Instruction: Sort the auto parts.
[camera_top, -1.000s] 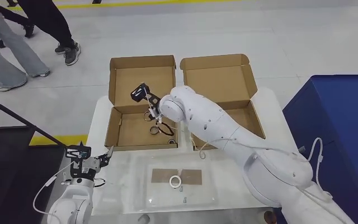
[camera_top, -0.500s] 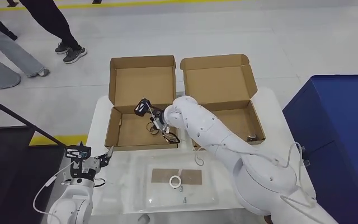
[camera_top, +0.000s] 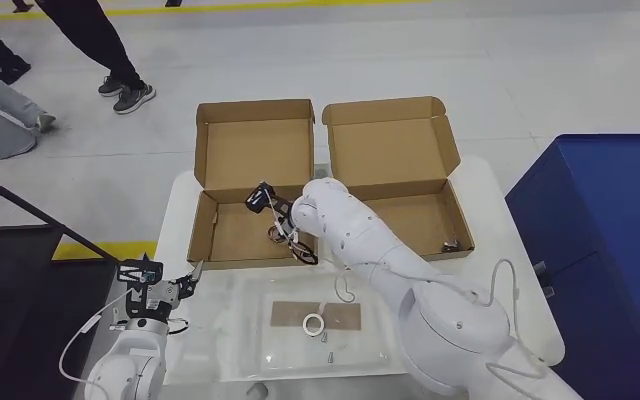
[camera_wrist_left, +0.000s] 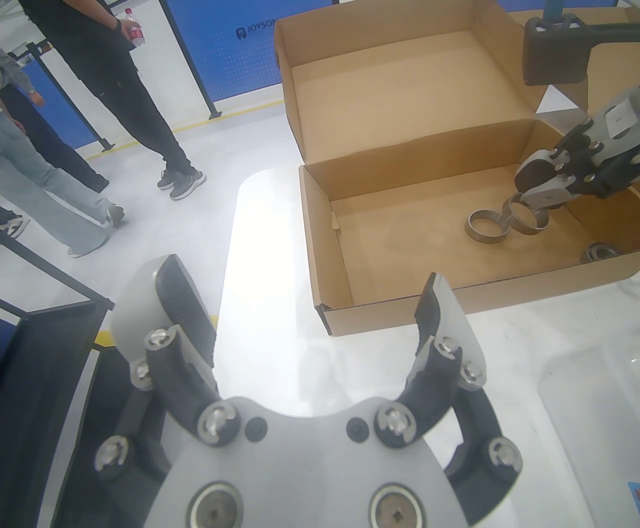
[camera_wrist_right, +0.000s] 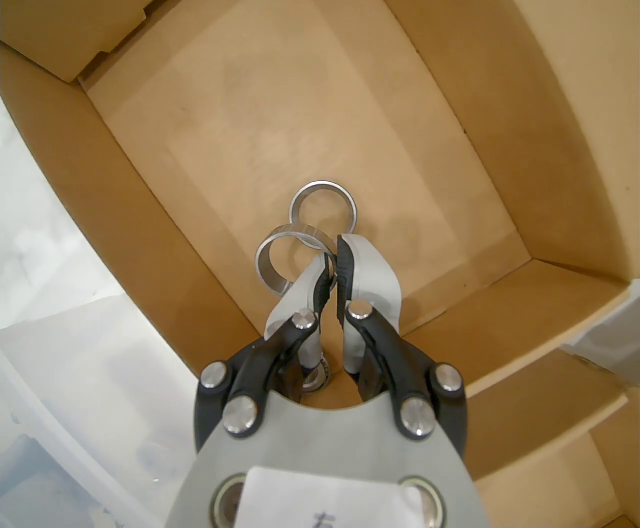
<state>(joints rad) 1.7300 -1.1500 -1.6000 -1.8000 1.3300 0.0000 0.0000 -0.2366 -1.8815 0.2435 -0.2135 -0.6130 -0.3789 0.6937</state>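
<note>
My right gripper (camera_wrist_right: 334, 260) is low inside the left cardboard box (camera_top: 228, 232) and shut on the rim of a metal ring (camera_wrist_right: 272, 260), which it holds tilted just above the floor. A second metal ring (camera_wrist_right: 324, 212) lies flat right beside the held one. A bearing (camera_wrist_left: 600, 251) rests in the box's near corner. The left wrist view shows the right gripper (camera_wrist_left: 539, 192) over both rings (camera_wrist_left: 486, 227). Off the table's left front corner, my left gripper (camera_wrist_left: 312, 312) stands open and holds nothing.
The right cardboard box (camera_top: 420, 215) stands open with small parts (camera_top: 450, 243) in its near corner. A white ring (camera_top: 314, 323) lies on a cardboard strip (camera_top: 345, 315) at the table's front, with small fasteners (camera_top: 328, 352) nearby. A black frame (camera_wrist_left: 60, 300) borders the left side.
My right gripper has come down into the left box, moving toward its near side, beside the ring lying there. The left arm has kept still.
</note>
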